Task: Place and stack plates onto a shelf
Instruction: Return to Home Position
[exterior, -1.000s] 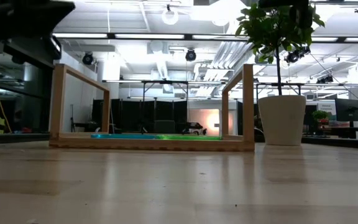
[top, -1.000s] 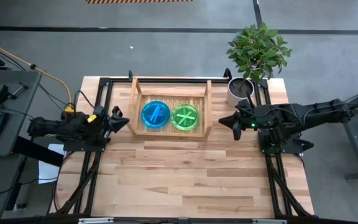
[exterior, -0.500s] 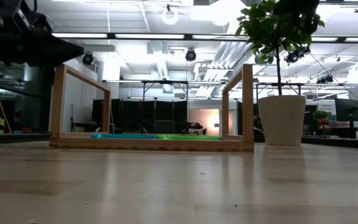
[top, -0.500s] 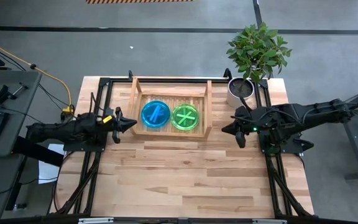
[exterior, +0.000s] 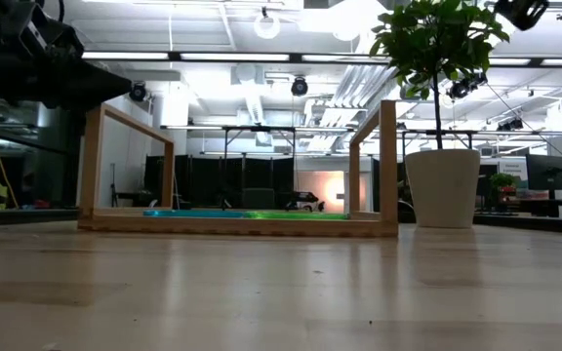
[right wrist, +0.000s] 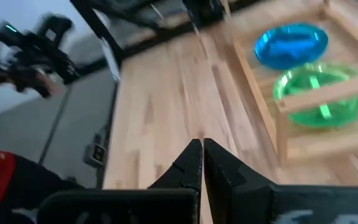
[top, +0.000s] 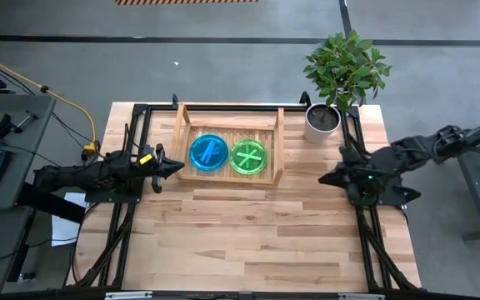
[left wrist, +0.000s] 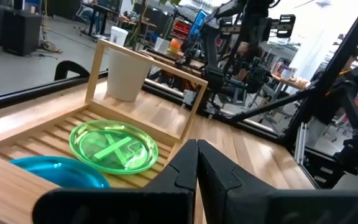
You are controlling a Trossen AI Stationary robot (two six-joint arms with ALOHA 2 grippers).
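Round translucent cyan-blue plastic plate [top: 208,153] and lime green plate [top: 249,156] are lying side by side in the light wooden shelf [top: 227,178]. Left gripper [top: 176,166] is hovering just beside its left rail and right gripper [top: 323,178] well apart rightward, both pinched closed, empty.

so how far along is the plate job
Looks nearly finished. Done: a blue plate and a green plate lie side by side in the shelf; no plate shows on the table outside it. In hand: nothing. The left gripper, by the shelf's left rail, and the right gripper, near the table's right edge, both have shut, empty fingers. Left: probably just parking the arms.
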